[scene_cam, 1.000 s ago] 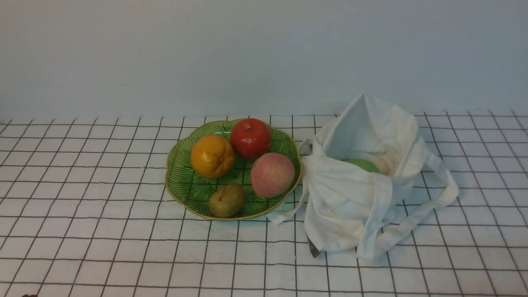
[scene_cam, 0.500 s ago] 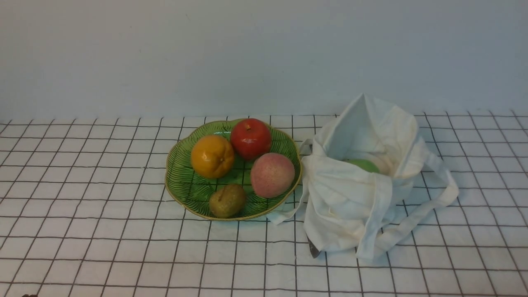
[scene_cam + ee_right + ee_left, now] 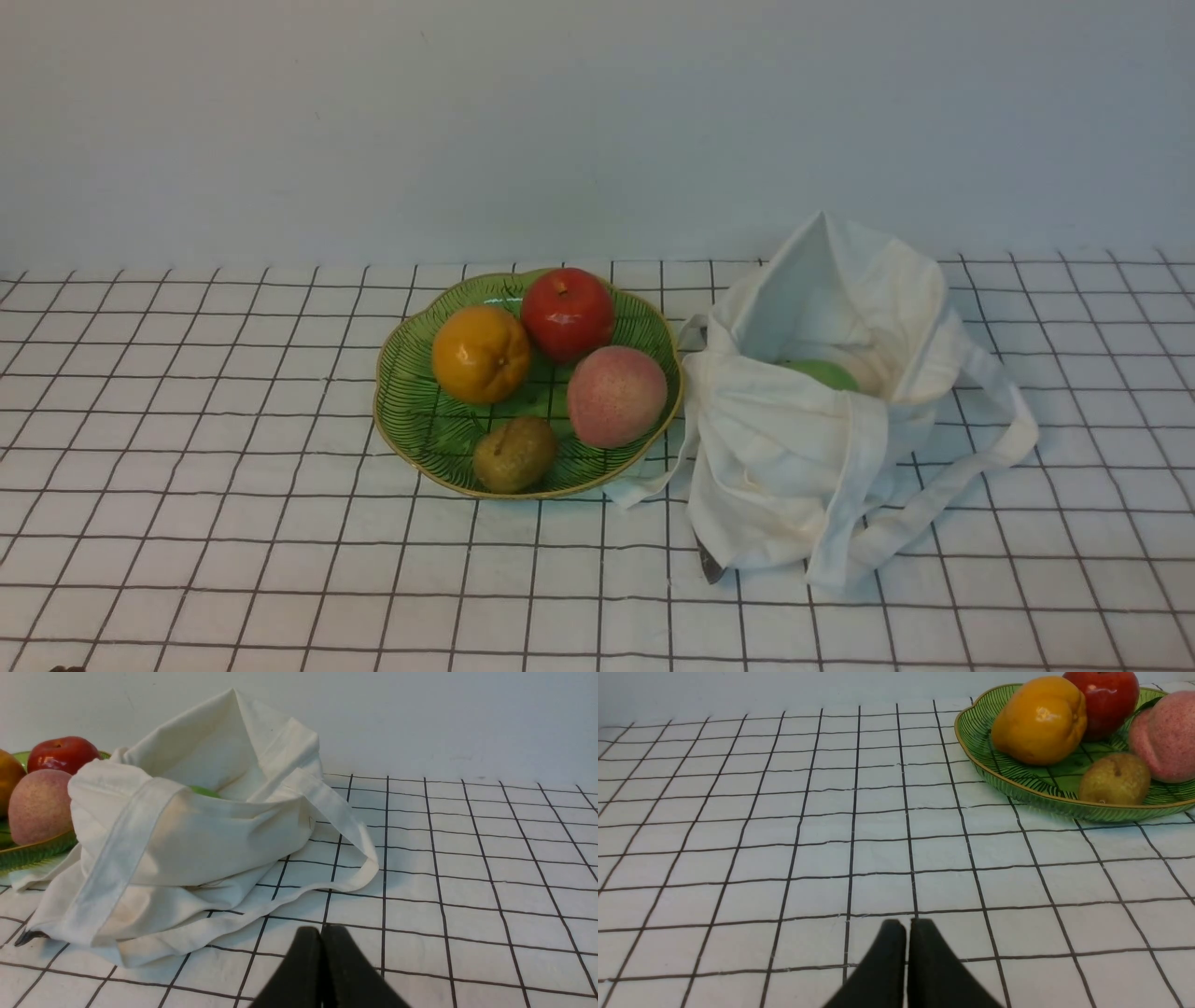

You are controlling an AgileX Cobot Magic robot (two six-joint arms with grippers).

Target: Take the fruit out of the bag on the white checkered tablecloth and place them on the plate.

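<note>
The off-white cloth bag (image 3: 822, 448) lies open on the white checkered tablecloth (image 3: 187, 467), right of the green plate (image 3: 415, 425). A light-green round fruit (image 3: 822, 373) shows inside the bag's mouth; it also shows in the right wrist view (image 3: 205, 792). The orange-yellow fruit (image 3: 481, 353) sits on the plate. My left gripper (image 3: 906, 926) is shut and empty over bare cloth, apart from the plate (image 3: 1017, 794). My right gripper (image 3: 321, 931) is shut and empty, in front of the bag (image 3: 187, 830). Neither gripper shows in the front view.
On the plate also sit a red apple (image 3: 568, 313), a pink speckled peach (image 3: 616, 395) and a small olive-brown kiwi (image 3: 514, 454). The bag's strap handles (image 3: 962, 467) lie spread on the cloth. A plain wall stands behind the table.
</note>
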